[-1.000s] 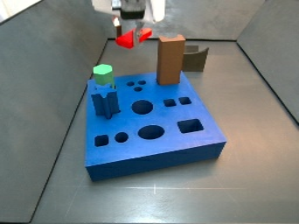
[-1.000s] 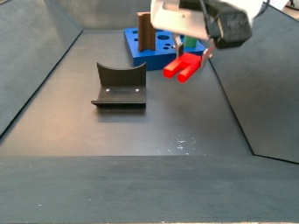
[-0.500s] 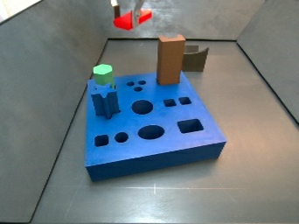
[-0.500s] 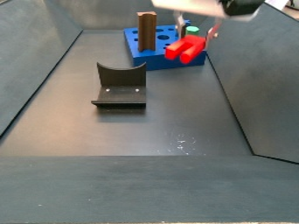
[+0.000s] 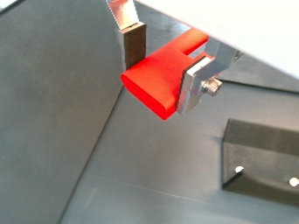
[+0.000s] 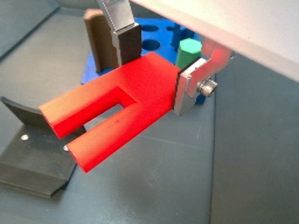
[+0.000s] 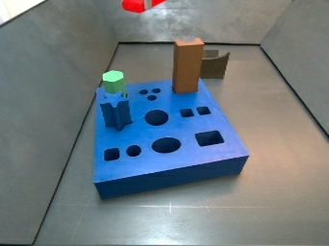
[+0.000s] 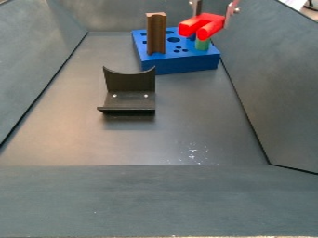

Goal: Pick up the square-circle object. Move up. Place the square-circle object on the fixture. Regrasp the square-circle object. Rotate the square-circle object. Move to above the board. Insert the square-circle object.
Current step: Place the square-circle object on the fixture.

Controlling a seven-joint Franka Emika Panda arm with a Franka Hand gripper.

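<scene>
My gripper is shut on the square-circle object, a bright red slotted block held high in the air. Its silver fingers press on two opposite sides of the block. In a side view only the red block shows, at the top edge above the far end of the board. Another side view has the block hanging over the blue board, with both fingers beside it. The dark L-shaped fixture stands on the floor apart from the board, also fixture well below the block.
A tall brown block stands at the board's far edge, with the fixture just behind it. A green-topped peg and a dark blue piece stand in the board's left side. Grey walls enclose the floor.
The gripper has risen with the red block, from just above the brown block's height to the top edge of the side views. Nothing else moved.
</scene>
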